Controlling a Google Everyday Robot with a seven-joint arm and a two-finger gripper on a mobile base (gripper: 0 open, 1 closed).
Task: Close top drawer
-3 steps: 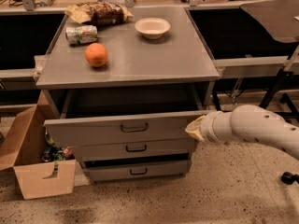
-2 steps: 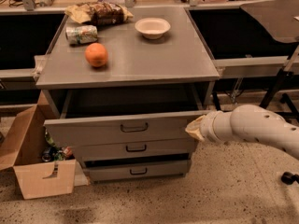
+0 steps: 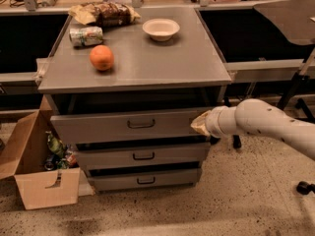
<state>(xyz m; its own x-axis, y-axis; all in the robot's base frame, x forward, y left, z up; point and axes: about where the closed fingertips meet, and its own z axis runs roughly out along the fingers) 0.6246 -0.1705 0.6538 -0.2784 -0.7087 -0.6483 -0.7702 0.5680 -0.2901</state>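
Plainly, the top drawer (image 3: pixel 98 128) stood pulled out of the grey cabinet (image 3: pixel 147 68). Its flat front sat well forward of the cabinet's top edge, and a dark gap showed behind it. A small dark handle (image 3: pixel 141 124) sat at the middle of the front. Below it, the middle drawer (image 3: pixel 108 157) and the bottom drawer (image 3: pixel 113 181) sat further back, each with a like handle.

The gripper (image 3: pixel 199 123) was at the right end of the top drawer's front, level with the handle. Its pale tip pointed left and lay against or just beside the front's right edge; which of the two could not be told. The gripper was closed, and it was not seen to hold anything. The white arm (image 3: pixel 266 124) behind it came in from the right, low over the speckled floor (image 3: pixel 236 200).

On the cabinet top an orange (image 3: pixel 102 58) sat near the left front. A can (image 3: pixel 86 36) lay on its side just behind it, and a crumpled snack bag (image 3: pixel 104 14) lay at the back left. A white bowl (image 3: pixel 161 29) stood upright at the back, right of the bag and well apart from the orange.

To the left of the cabinet, an open cardboard box (image 3: pixel 47 191) stood on the floor with a jumble of small items inside.
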